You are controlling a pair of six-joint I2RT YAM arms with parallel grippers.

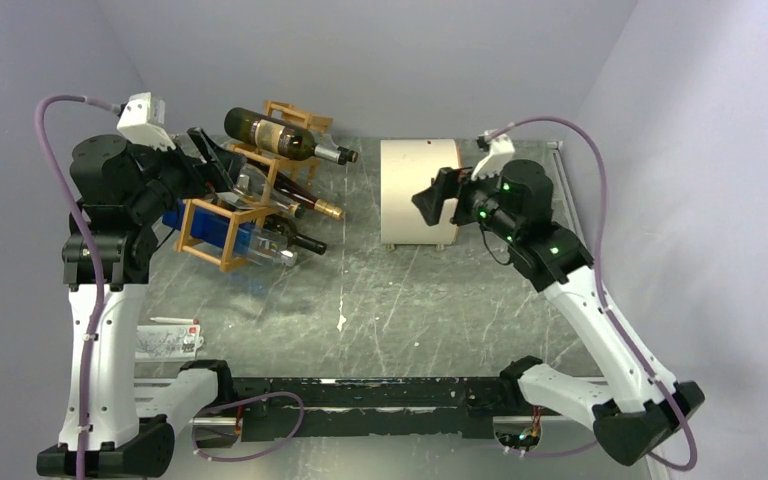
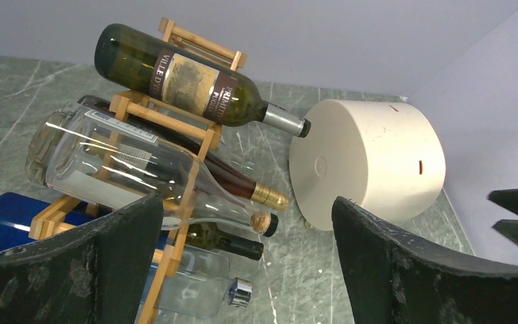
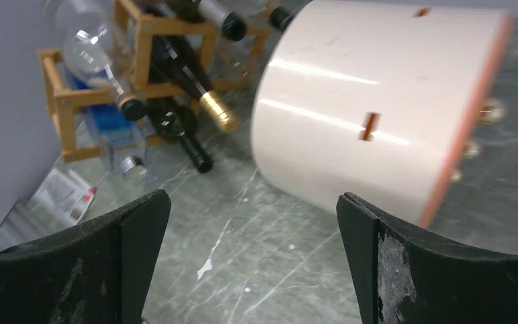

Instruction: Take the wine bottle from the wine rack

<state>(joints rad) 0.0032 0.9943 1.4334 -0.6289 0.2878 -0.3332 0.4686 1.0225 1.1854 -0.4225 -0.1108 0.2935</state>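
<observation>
Both spread wide and empty, the left gripper [image 2: 246,206] hangs just beside the wine rack [image 2: 165,116] bearing the wine bottle [image 2: 189,77], the right gripper [image 3: 253,199] well apart from it.

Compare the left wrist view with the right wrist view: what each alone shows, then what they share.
Left wrist only: the printed label on the top bottle and the flat round face of the cream drum. Right wrist only: a paper leaflet on the table and the drum's orange rim. Both: the wine rack, the gold-capped bottle, the drum, plus each arm's own open tool: left tool, right tool.
</observation>
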